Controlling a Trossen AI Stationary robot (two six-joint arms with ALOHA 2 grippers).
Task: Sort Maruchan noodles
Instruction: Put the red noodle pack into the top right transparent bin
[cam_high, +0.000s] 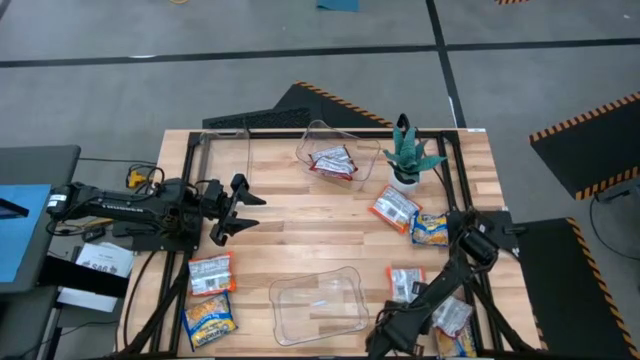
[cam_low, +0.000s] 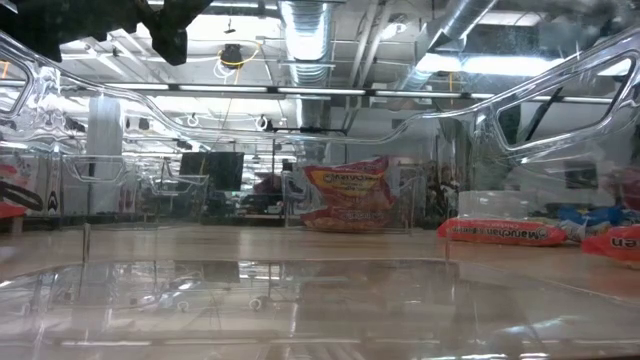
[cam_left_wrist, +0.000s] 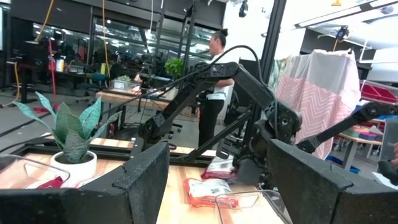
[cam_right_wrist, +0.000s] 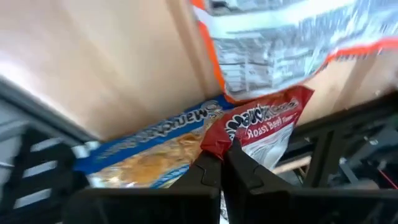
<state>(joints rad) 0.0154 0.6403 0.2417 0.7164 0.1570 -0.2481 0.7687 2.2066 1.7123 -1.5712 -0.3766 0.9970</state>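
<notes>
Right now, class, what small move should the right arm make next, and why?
Probably lift straight up. The right tool has its fingers shut on the corner of the red-and-white plastic noodle packet, which overlaps the yellow-and-blue packet; raising it first should free it without dragging its neighbour.

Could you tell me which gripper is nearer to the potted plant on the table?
Right. The left gripper hovers open across the table from the potted plant; the right gripper is down at the near edge, shut on a red packet.

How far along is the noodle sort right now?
Done: two red packets lie in the far bin. In hand: the right gripper is shut on a red packet's corner. Left: the near bin is empty, and packets remain scattered across the table.
</notes>
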